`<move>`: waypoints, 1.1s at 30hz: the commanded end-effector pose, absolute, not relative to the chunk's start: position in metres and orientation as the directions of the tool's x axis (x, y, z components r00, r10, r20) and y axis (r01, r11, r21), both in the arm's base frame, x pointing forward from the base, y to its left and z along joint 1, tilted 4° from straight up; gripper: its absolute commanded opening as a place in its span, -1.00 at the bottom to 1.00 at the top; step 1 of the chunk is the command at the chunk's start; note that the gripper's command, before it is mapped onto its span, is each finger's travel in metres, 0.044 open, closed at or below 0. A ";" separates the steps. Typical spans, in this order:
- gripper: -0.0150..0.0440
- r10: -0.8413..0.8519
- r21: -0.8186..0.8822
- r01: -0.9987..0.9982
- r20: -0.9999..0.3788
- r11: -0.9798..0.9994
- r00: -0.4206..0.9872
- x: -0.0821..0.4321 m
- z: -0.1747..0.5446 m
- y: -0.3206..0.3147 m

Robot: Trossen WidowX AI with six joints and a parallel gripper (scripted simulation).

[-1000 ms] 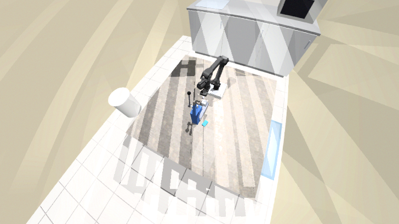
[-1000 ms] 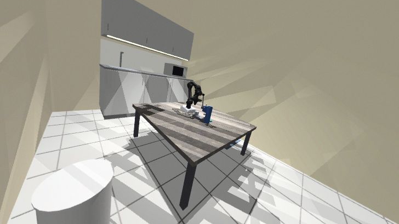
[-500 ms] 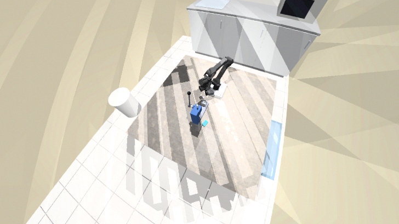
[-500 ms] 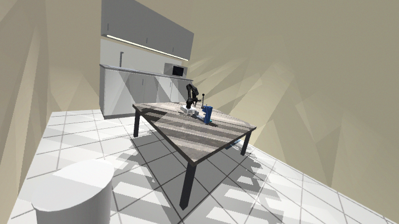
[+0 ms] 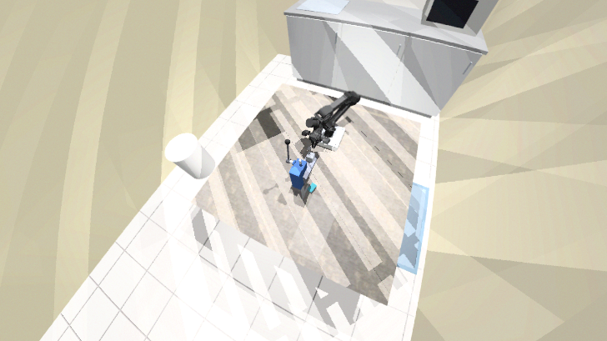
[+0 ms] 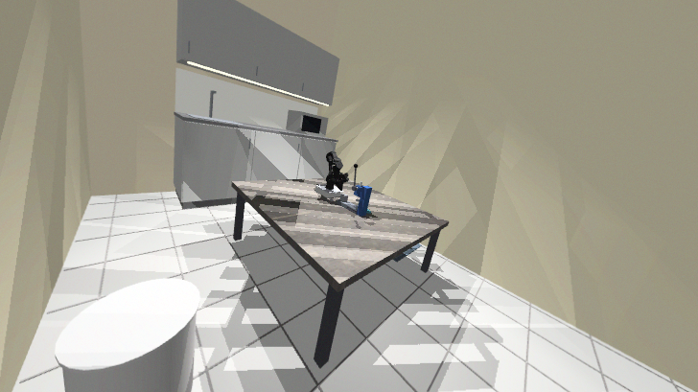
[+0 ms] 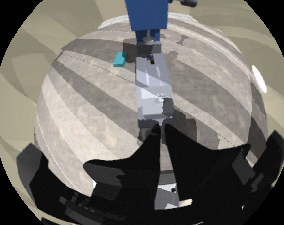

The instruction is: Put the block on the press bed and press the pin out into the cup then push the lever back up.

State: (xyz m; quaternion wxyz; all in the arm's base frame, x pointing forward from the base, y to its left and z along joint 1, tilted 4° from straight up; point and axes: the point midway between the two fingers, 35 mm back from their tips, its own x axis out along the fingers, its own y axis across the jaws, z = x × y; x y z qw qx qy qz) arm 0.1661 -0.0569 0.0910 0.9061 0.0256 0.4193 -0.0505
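My gripper (image 5: 313,144) (image 7: 161,127) is shut with nothing between its fingertips, just short of the near end of the press bed (image 7: 151,76). The blue press (image 5: 298,174) (image 6: 363,199) (image 7: 147,14) stands at the bed's far end. Its lever (image 5: 288,152) (image 6: 355,175) stands upright, with a black knob on top. A grey block-like piece (image 5: 310,157) (image 7: 151,106) sits at the near end of the bed, outside the fingers. Under the press head is a dark shaded part; whether it holds a pin or block, I cannot tell. I cannot make out the cup.
A small teal piece (image 5: 313,188) (image 7: 120,59) lies on the table beside the press. The white arm base (image 5: 337,138) (image 6: 327,193) is behind the bed, on the side away from the press. A counter with a microwave (image 5: 459,5) stands beyond the table.
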 end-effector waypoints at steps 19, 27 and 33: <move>-0.39 -0.068 -0.022 0.077 -0.748 0.997 0.660 0.171 0.052 -0.060; -0.39 -0.068 -0.022 0.077 -0.748 0.997 0.660 0.172 0.038 -0.059; -0.39 -0.068 -0.022 0.077 -0.748 0.997 0.660 0.180 0.039 -0.059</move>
